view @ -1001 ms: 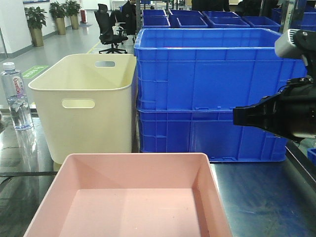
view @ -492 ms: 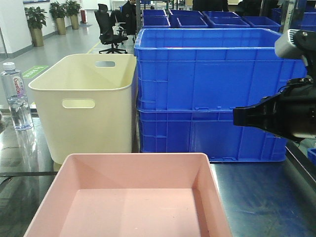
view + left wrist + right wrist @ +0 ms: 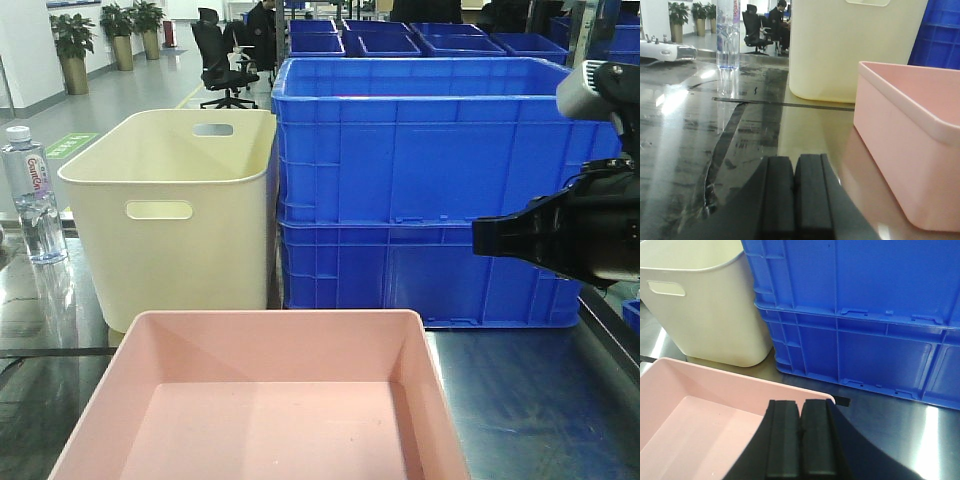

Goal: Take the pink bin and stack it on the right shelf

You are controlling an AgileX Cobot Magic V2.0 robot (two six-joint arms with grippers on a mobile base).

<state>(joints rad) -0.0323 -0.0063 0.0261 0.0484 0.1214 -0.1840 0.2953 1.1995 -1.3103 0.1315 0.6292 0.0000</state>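
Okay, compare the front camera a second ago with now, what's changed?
Nothing visibly changed. The pink bin sits in the same spot in front of the cream tub and stacked blue crates, and the right gripper hangs at the same place, with nothing taken hold of.

The pink bin (image 3: 265,400) runs off the front view's lower edge, its near wall perhaps hidden.

No visible change across the front views — the right gripper (image 3: 478,237) sits at the same spot, and the pink bin (image 3: 262,400) has not shifted.
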